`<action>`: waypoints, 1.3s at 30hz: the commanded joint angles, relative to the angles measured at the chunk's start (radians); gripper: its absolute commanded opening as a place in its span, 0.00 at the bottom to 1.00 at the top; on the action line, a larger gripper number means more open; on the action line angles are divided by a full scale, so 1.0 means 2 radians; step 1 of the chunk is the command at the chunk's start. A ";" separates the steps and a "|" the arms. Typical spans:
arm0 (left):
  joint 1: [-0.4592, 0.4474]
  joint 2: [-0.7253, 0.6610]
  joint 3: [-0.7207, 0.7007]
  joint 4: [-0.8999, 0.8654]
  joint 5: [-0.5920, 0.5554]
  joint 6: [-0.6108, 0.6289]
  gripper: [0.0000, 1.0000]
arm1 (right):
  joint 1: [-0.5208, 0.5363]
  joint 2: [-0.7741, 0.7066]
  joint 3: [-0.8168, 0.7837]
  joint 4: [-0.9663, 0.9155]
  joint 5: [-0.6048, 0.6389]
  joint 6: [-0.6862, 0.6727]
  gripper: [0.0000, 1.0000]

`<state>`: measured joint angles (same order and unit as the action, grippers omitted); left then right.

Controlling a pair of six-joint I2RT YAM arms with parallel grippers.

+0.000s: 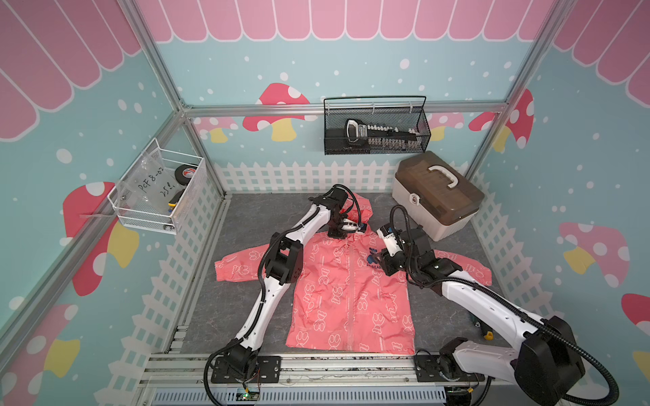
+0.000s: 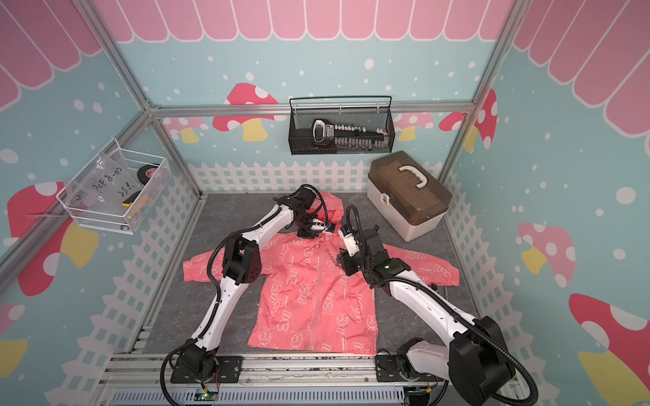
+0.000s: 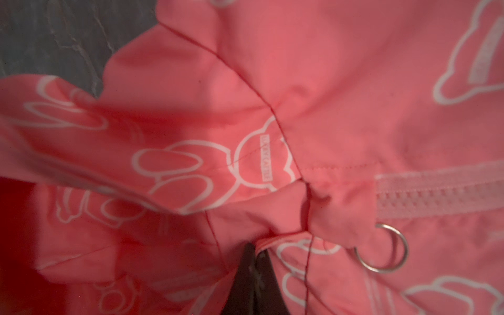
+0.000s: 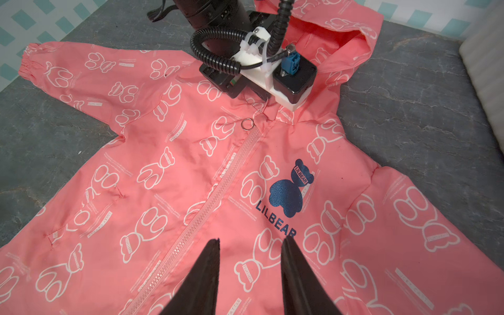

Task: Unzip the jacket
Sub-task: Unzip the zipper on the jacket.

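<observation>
- Jacket [image 1: 351, 291], coral pink with white bear outlines, lies flat and face up on the grey bench [image 1: 246, 218] at the centre of both top views, with its hood toward the top of the frame and its hem toward the bottom.
- Zipper [image 4: 207, 201] looks closed along its whole length. Its long axis runs from collar to hem, and the metal ring pull [image 4: 247, 124] sits at the collar end.
- Left pincer [image 3: 256, 256] is pressed together at the collar, apparently pinching the fabric bunched at its tip, just beside the ring but not on it.
- Right pincer [image 4: 251, 241] hangs spread and empty over the chest, near the navy LILBEAR logo [image 4: 289, 191].
- In a top view the ring lies left of and slightly above the right pincer. With the left pincer anchoring the collar, the right arm looks best placed to take the pull hemward.
</observation>
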<state>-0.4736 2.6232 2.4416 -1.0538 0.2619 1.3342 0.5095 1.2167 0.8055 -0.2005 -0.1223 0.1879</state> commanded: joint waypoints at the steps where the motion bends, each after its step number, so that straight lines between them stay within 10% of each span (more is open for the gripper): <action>1: 0.001 -0.063 -0.023 0.010 0.013 -0.018 0.00 | 0.005 0.011 -0.019 0.038 0.009 -0.017 0.37; 19: 0.010 -0.230 -0.214 0.016 0.113 -0.039 0.00 | 0.020 0.155 0.058 0.096 -0.066 0.143 0.53; 39: 0.029 -0.279 -0.301 0.076 0.195 -0.051 0.00 | 0.042 0.246 0.093 0.142 -0.005 0.215 0.54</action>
<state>-0.4160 2.0964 1.8503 -0.9054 0.5991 1.2331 0.5858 1.6917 0.9527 0.0437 -0.1673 0.5892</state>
